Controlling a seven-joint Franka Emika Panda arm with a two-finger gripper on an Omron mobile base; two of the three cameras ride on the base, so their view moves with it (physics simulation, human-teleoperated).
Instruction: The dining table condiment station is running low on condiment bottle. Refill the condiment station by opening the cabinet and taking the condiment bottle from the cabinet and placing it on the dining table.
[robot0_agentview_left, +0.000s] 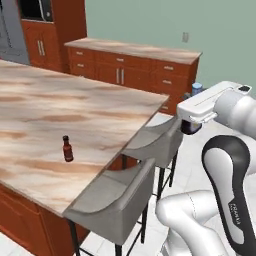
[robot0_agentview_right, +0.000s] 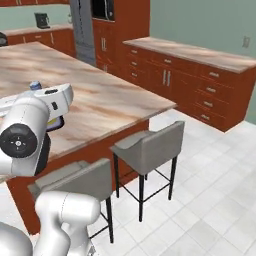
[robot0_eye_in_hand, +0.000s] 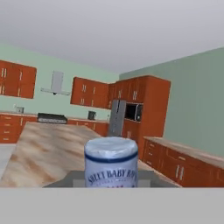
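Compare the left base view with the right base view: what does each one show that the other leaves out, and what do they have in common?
Left base view alone: a dark red-brown bottle with a black cap, standing upright on the marble top.
Right base view alone: a dark coffee machine on the far counter.
Shared: the dining table, two grey stools at its edge, the wall counter with drawers, the white arm, and the pale cap of the condiment bottle peeking above the hand.
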